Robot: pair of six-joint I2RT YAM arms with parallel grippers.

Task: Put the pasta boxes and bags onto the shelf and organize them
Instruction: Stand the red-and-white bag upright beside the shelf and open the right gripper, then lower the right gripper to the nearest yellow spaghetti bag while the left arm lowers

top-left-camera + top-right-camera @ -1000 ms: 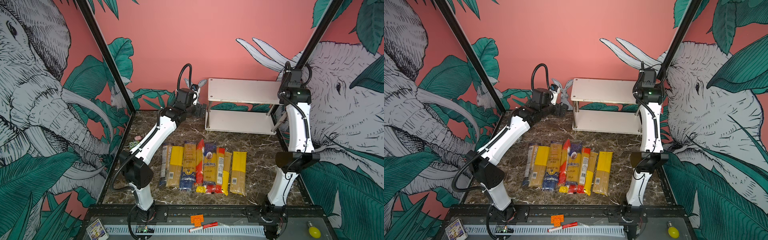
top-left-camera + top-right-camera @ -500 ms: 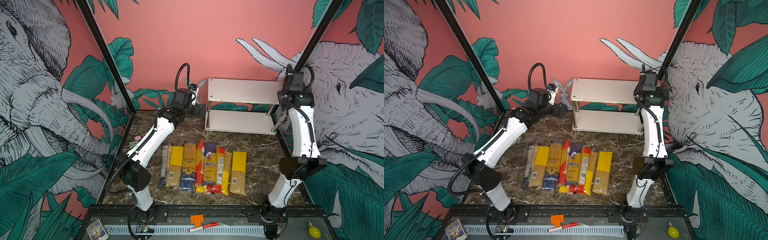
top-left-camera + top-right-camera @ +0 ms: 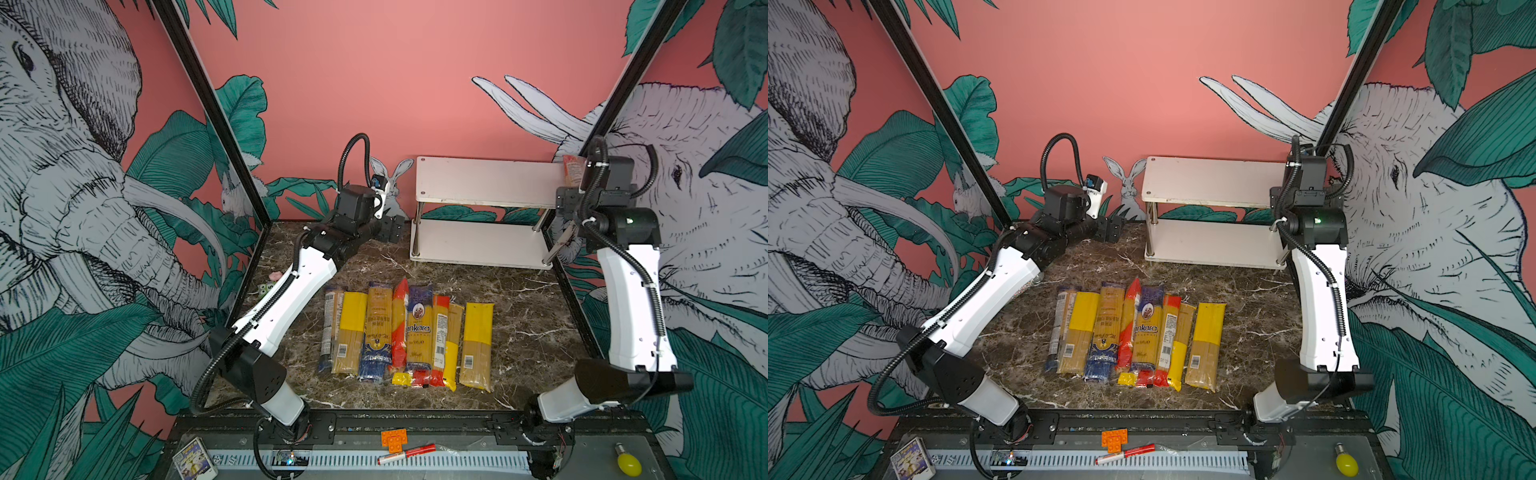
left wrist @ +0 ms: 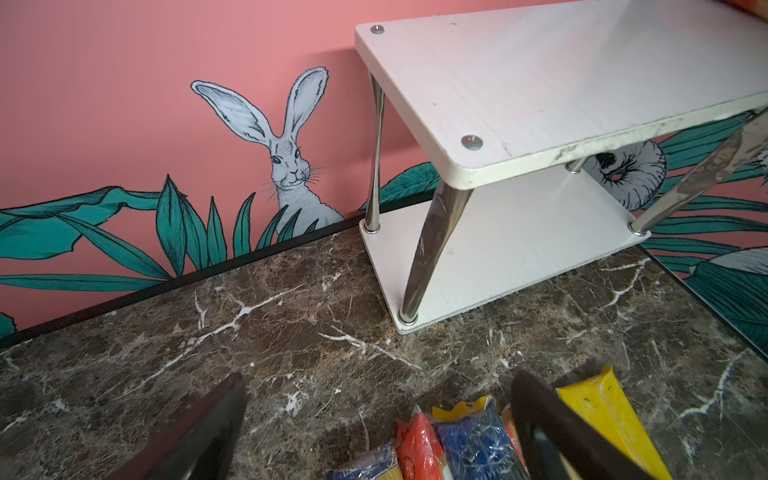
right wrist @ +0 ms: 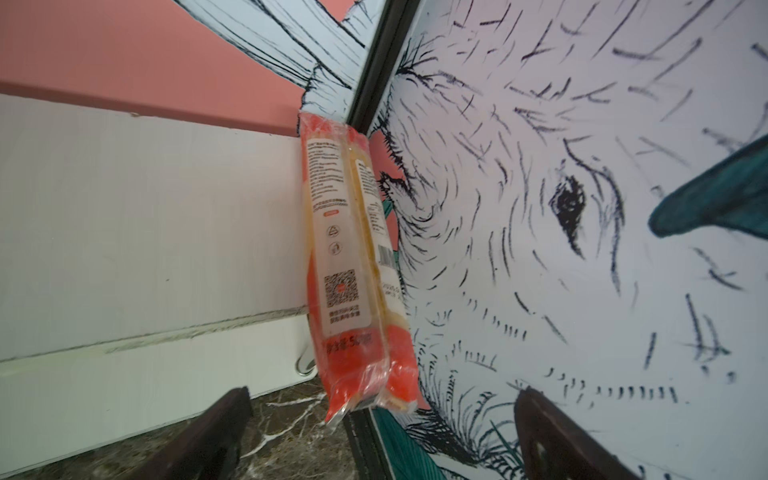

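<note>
The white two-tier shelf (image 3: pixel 478 183) (image 3: pixel 1212 183) (image 4: pixel 540 83) stands at the back of the marble table. One red-ended pasta bag (image 5: pixel 353 257) (image 3: pixel 572 171) lies along the right end of its top board (image 5: pixel 145 208), against the side wall, with its near end past the board's front edge. My right gripper (image 5: pixel 382 392) is open just in front of that end, its fingers apart from the bag. Several pasta packs (image 3: pixel 407 332) (image 3: pixel 1138 336) lie side by side mid-table. My left gripper (image 4: pixel 377 377) (image 3: pixel 392 228) hangs open and empty left of the shelf, above the packs' far ends.
On the front rail lie a red-and-white marker (image 3: pixel 407 453), an orange brick (image 3: pixel 394 439), a card box (image 3: pixel 194 459) and a yellow bulb (image 3: pixel 628 465). Black frame posts (image 3: pixel 216 116) and printed walls close in both sides. Small trinkets (image 3: pixel 270 282) sit by the left wall.
My right gripper has opened wide and let go of the red-ended bag on the top board, drawing back slightly. The left arm has barely shifted.
</note>
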